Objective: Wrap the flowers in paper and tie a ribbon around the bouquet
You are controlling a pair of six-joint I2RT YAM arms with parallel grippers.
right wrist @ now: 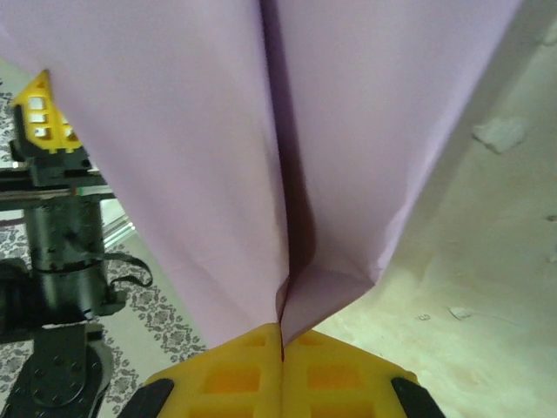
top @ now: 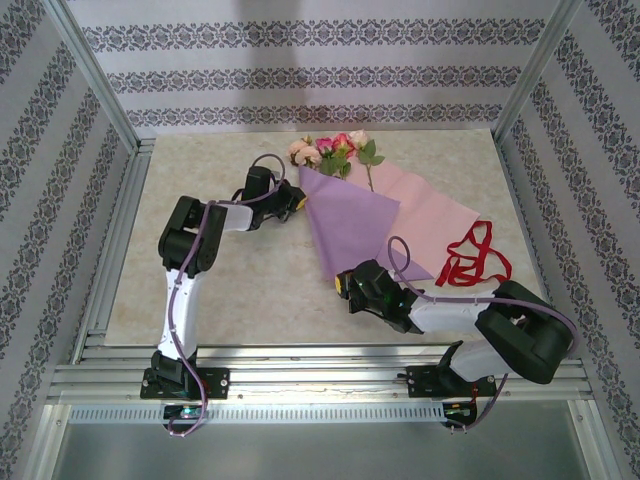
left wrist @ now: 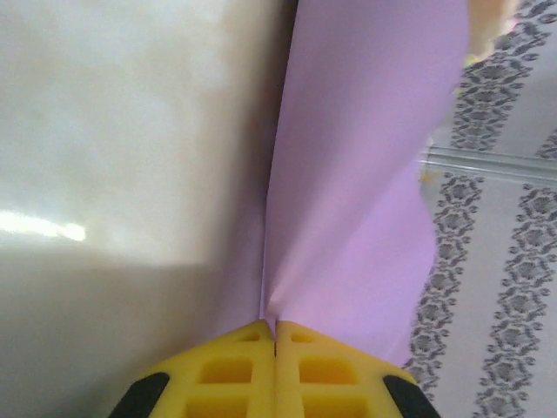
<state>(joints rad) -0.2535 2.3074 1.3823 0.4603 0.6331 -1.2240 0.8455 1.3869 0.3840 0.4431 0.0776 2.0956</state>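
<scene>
Mid-counter (top: 250,290) we see the paper (top: 350,225) folded over the flowers (top: 330,152), heads far, tip near, long axis near-far. Left end effector (top: 299,197) pinches its left edge, right end effector (top: 341,283) pinches the near tip. Ribbon (top: 475,258) lies to the right.

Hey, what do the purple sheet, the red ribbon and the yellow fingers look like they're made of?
The paper: thin matte paper, lilac on one face, pink on the other; it creases sharply where pinched. The ribbon: narrow red strand lying in limp loops, probably fabric, though too small to be sure. The left fingers: matte yellow with moulded square pockets, likely plastic or rubber.
</scene>
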